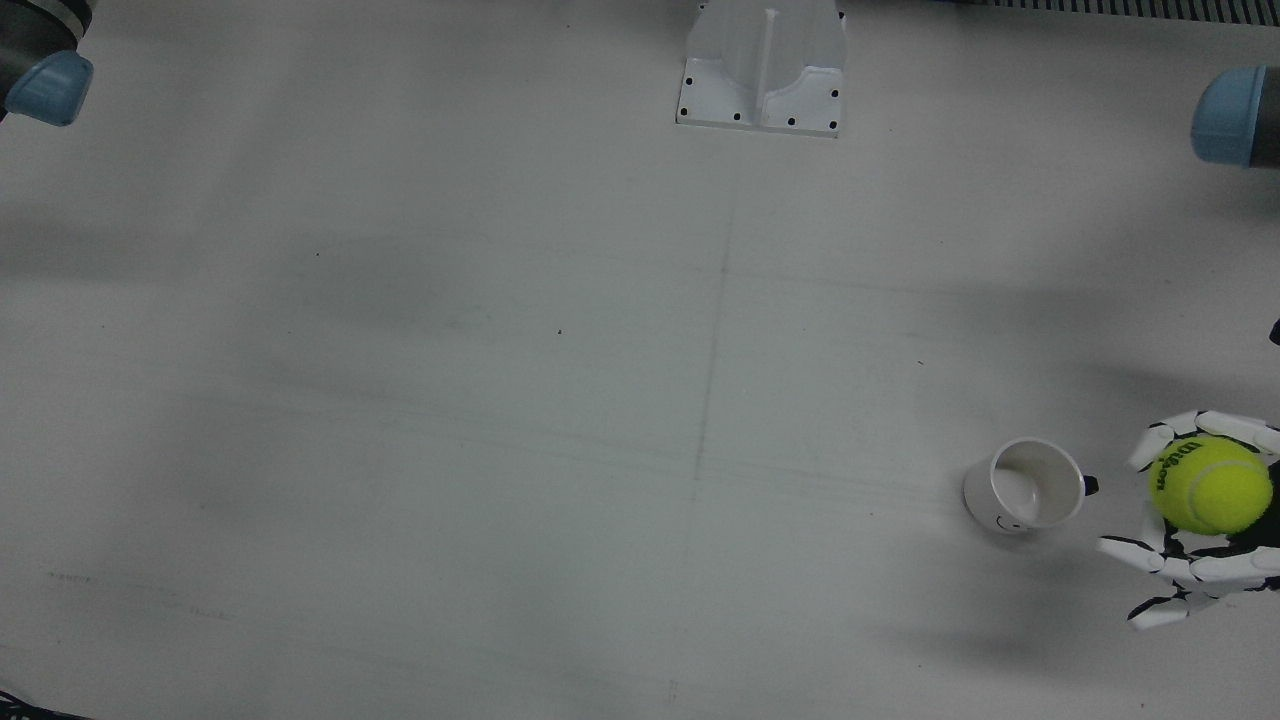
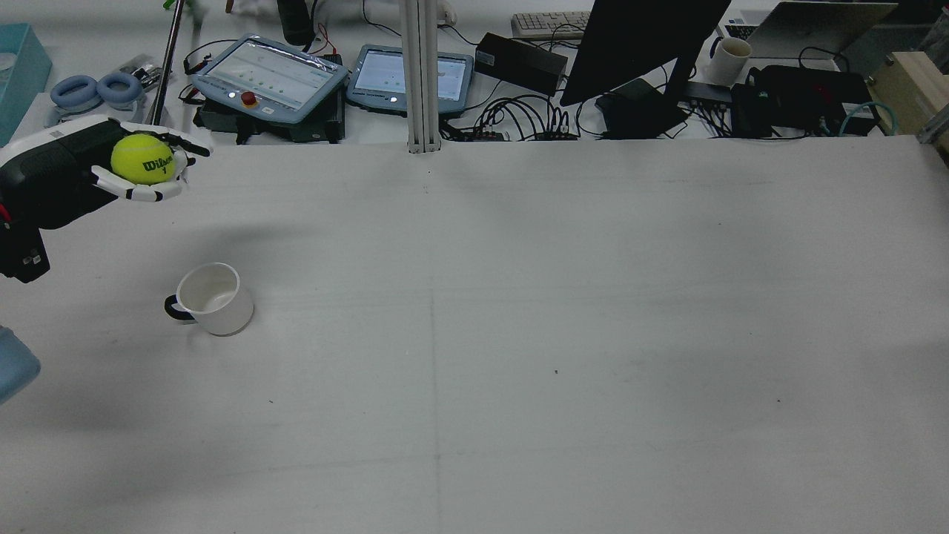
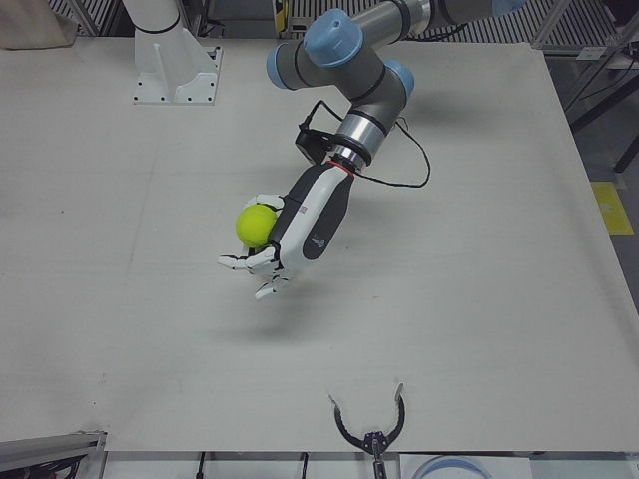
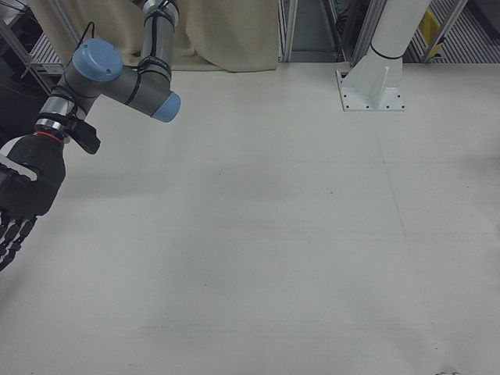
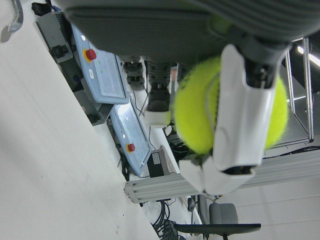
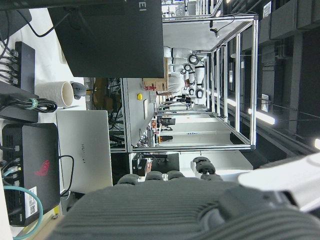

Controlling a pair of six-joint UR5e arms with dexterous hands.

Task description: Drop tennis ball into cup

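A yellow-green tennis ball sits in my left hand, whose white fingers are shut around it, palm up, well above the table. The white cup with a black handle stands upright on the table. In the front view the tennis ball is beside the cup, off to one side and not over its mouth. The left-front view shows my left hand with the ball; no cup shows there. Close up, fingers wrap the ball. My right hand hangs at the table's edge, fingers straight, holding nothing.
A white arm pedestal is bolted at the table's robot side. Past the far edge lie teach pendants, cables and a dark monitor. A black claw-shaped tool lies at the operators' edge.
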